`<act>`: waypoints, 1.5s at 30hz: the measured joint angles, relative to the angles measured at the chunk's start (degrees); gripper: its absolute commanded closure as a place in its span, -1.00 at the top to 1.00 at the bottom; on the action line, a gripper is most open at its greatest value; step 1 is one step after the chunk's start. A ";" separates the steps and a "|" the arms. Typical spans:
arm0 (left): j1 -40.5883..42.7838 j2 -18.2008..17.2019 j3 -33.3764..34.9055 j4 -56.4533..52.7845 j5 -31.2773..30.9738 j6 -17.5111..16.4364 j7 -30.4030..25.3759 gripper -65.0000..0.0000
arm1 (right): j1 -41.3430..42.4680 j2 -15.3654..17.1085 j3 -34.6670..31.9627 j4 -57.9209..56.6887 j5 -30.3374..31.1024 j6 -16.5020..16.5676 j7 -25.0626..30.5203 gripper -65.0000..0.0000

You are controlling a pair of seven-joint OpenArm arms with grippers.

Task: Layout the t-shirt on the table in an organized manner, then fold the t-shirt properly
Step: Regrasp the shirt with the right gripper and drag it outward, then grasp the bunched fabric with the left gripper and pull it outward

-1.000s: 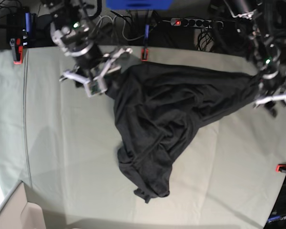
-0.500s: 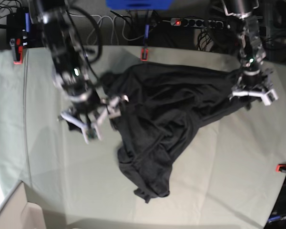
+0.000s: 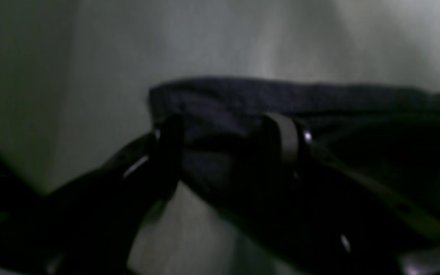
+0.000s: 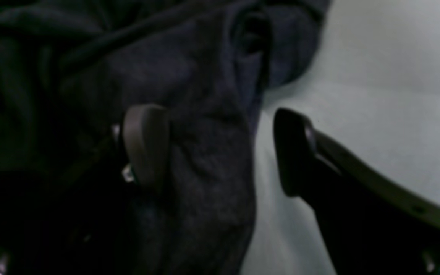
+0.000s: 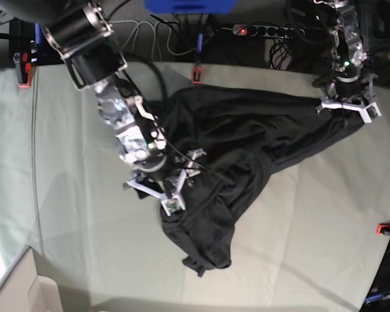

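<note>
The charcoal-black t-shirt (image 5: 227,143) lies crumpled across the middle of the pale grey-green table (image 5: 312,227), plain side showing. My right gripper (image 5: 169,195) is open low over the shirt's left edge. In the right wrist view (image 4: 220,151) one finger is over the fabric (image 4: 90,76) and the other over bare table (image 4: 376,76). My left gripper (image 5: 346,109) is at the shirt's far right corner. In the left wrist view (image 3: 225,143) it is part open at the edge of the shirt (image 3: 243,99), down at the table (image 3: 243,38).
Red clamps sit on the table's back edge (image 5: 197,73), at the back left (image 5: 24,75) and at the right edge (image 5: 389,229). A power strip (image 5: 260,30) and cables lie behind the table. A cardboard box (image 5: 26,289) stands at the front left corner.
My right arm swung from the shirt's back left corner forward to its lower left edge. My left gripper moved inward, then toward the back.
</note>
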State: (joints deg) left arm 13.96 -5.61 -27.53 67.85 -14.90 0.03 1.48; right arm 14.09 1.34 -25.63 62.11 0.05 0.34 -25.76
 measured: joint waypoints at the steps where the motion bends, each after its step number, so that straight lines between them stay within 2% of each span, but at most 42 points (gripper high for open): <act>1: 0.04 0.04 0.00 0.00 0.02 0.00 0.00 -0.03 | 0.48 -0.31 0.17 -1.33 -0.04 -0.02 0.00 0.08; 3: -0.02 0.04 -0.02 0.00 0.00 -0.02 0.00 -0.03 | 1.01 -0.35 0.11 -2.25 0.20 -0.02 -0.15 -0.35; 5: -0.04 -0.04 0.00 0.00 0.00 -0.02 0.00 -0.03 | 0.92 -0.24 0.11 -1.53 0.13 -0.02 -0.15 -0.86; 6: -0.02 -0.09 0.00 0.00 -0.02 -0.02 0.02 -0.03 | 0.79 -0.22 0.15 -0.96 0.17 -0.02 -0.15 -1.00; 9: -0.15 -0.09 -0.02 -0.04 0.04 -0.02 0.00 -0.03 | 0.20 0.39 0.33 1.62 0.04 0.00 -1.05 -0.98; 13: -0.79 -0.22 0.31 -0.04 0.28 -0.09 -0.15 -0.02 | -5.05 4.70 1.88 11.67 0.13 0.00 -0.57 -1.00; 16: -1.77 -0.11 0.31 -0.79 0.35 -0.26 -0.02 -0.02 | -11.28 5.46 8.57 19.47 0.15 0.00 -1.38 -1.00; 24: -3.80 -0.39 0.28 -5.92 0.46 -0.44 -2.86 -0.02 | -25.64 5.05 27.04 36.11 0.20 0.00 -0.66 -1.00; 33: -5.09 -0.17 0.31 -6.43 0.33 -0.22 -2.75 -0.03 | -34.18 3.56 36.15 38.12 0.48 0.00 -0.87 -1.00; 37: -4.68 0.26 0.31 -3.63 -0.04 -0.07 -0.07 -0.03 | -35.74 3.56 35.80 33.42 0.39 0.02 -1.20 -1.00; 41: -3.87 3.32 0.13 4.11 -0.37 0.07 1.18 -0.03 | -35.76 3.54 36.02 31.01 0.17 0.00 -1.03 -1.00; 43: -3.52 4.26 0.33 9.49 -0.24 -0.07 0.61 -0.03 | -35.91 3.67 36.02 31.10 0.20 0.00 -0.96 -0.87; 45: -3.32 5.05 0.48 14.75 -0.22 -0.07 -0.15 -0.03 | -36.26 3.76 36.09 31.82 0.13 0.00 -0.81 -0.67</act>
State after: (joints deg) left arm 10.63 -0.56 -27.05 82.61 -15.11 -0.03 1.32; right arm -22.17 5.10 10.46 93.93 0.19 0.34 -26.57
